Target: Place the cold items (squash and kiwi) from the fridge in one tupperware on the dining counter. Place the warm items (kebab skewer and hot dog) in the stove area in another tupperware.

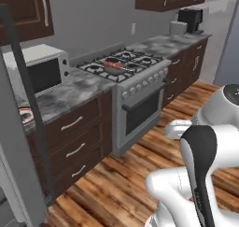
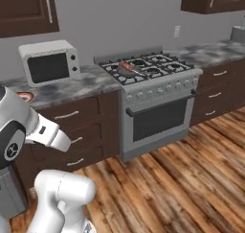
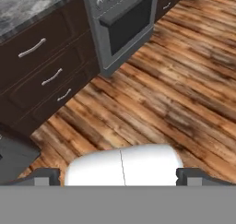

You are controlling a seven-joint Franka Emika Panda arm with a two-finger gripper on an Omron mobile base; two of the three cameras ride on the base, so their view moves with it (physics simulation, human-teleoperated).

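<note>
A pan sits on the stove's front left burner with a reddish piece of food in it; I cannot tell if that is the kebab skewer or the hot dog. A small plate with something red lies on the counter left of the microwave. The squash, the kiwi and the tupperware are out of view. In the hand view my gripper is open and empty, its fingertips far apart. It points down at the wooden floor in front of the drawers, well away from the stove top.
A grey stove stands between dark drawer cabinets under a marble counter. A white microwave is left of it. A grey appliance door stands close at the left. A wooden floor lies ahead.
</note>
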